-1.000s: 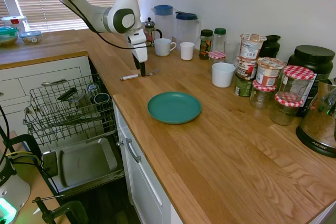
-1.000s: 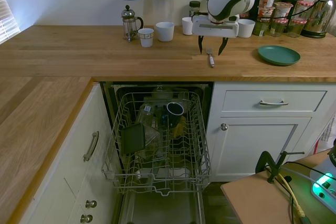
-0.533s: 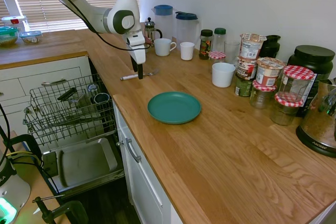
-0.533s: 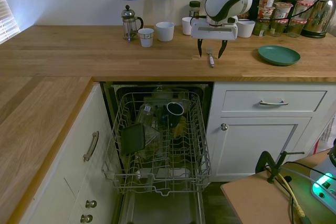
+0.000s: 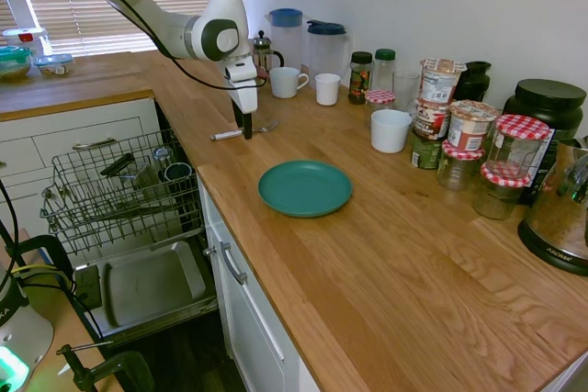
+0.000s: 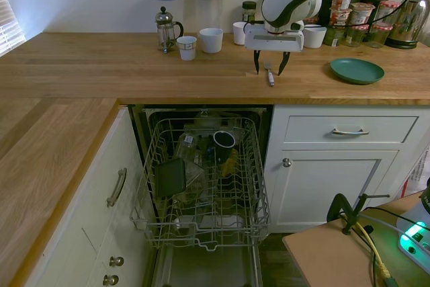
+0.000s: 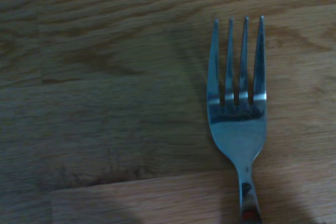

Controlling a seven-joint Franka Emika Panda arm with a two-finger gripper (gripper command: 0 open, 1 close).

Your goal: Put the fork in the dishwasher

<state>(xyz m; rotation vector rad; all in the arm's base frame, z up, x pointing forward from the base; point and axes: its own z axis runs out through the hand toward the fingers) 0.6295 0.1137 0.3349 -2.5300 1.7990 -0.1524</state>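
- Wooden countertop [image 5: 395, 263]: the L-shaped surface over which the gripper hangs.
- Dishwasher [image 6: 205, 186]: below the gripper and toward the counter's front edge, door dropped open, grey wire rack [image 5: 119, 192] pulled out with a few dishes in it.
- Gripper [image 6: 271, 70]: points straight down at the countertop, its two dark fingers spread wide and holding nothing; the fingertips stand close above or at the wood, one on each side of the fork.
- Teal plate [image 5: 305, 187]: flat on the counter, well apart from the gripper, on the side away from the dishwasher.
- White mugs [image 6: 211, 39]: near the wall behind the gripper, beside a French press [image 6: 167, 29] and two lidded jugs [image 5: 286, 36].
- Fork [image 6: 270, 74]: lies flat on the countertop directly beneath the gripper, between the open fingers; in the wrist view its four silver tines [image 7: 237, 66] show sharply against the wood grain.
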